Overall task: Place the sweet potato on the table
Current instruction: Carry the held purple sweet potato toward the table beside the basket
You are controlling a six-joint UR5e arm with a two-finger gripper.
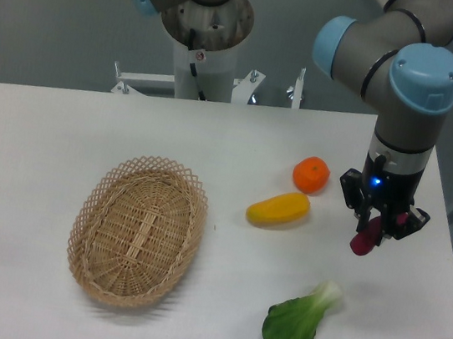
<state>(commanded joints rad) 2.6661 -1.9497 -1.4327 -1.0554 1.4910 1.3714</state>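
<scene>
The scene is carried by a large white smooth rectangular table [36,143] with rounded corners. Over its right side a grey jointed robot arm with light-blue caps [407,85] is seen reaching down from the upper right. On the left half of the tabletop an oval woven wicker basket [137,230] is set. Near the front edge, toward the right, a green leafy vegetable with a pale stalk [298,321] is laid. Near the middle, a yellow-orange oblong fruit [278,210] is placed, and just beside its upper right end a round orange fruit [311,175] is found, the two close together or barely touching.

At the end of the arm, the black two-finger gripper [377,227] is pointed downward, right of the two fruits. The small magenta-purple, sausage-shaped sweet potato [365,237] is held between its fingers, which are closed against its upper part. The sweet potato is hung tilted, its lower end projecting below the fingertips; whether that end touches the tabletop cannot be told.
</scene>
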